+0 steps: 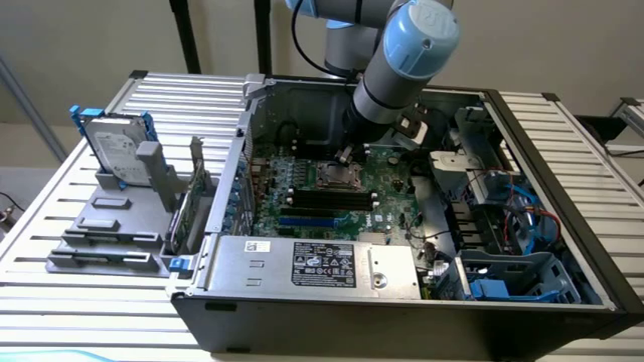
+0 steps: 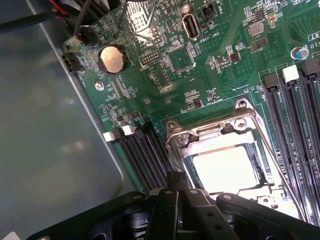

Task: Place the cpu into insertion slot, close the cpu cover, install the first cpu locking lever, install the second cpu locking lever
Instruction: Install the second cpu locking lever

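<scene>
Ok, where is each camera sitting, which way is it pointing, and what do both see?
Exterior view: off the arm, above the open computer case, looking down into it; the robot arm reaches in.
Wrist view: on the wrist, close above the motherboard; the shut pincer sits by the cpu cover.
Shared: the cpu cover, closed over the cpu.

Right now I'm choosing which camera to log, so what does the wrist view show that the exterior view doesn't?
Wrist view alone: the cpu seated under the closed cpu cover and the end effector shut at the cover's edge.

Exterior view alone: the whole computer case, its power supply, a hard drive on the slatted table, and the arm.

Both: the green board and the black memory slots.
</scene>
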Available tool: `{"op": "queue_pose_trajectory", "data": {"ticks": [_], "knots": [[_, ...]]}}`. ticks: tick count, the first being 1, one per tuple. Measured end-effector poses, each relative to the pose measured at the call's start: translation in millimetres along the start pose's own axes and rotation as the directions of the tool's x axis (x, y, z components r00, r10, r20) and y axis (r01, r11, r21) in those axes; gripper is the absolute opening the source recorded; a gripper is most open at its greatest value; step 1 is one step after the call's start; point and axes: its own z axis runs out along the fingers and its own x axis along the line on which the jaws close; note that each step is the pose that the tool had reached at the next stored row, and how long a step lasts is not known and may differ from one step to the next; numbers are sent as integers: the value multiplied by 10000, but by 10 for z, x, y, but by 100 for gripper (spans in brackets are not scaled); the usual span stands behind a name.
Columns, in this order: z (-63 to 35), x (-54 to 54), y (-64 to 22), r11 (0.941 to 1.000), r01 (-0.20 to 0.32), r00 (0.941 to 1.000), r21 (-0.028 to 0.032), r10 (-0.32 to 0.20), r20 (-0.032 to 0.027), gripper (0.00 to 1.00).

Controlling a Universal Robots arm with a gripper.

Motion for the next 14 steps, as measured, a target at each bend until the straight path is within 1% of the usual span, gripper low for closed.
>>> {"op": "queue_pose_trajectory", "data": {"ticks": [2,4,5,10,14], "knots": [[-27,-35,12,10000,-9,10000,30,9,6,11],[-78,-83,25,10000,-25,10000,63,25,20,11],[-103,-107,32,10000,-27,10000,68,27,20,11],[-238,-239,65,10000,-29,10000,71,29,23,11],[-343,-330,61,10000,-30,10000,71,29,22,11]]}}
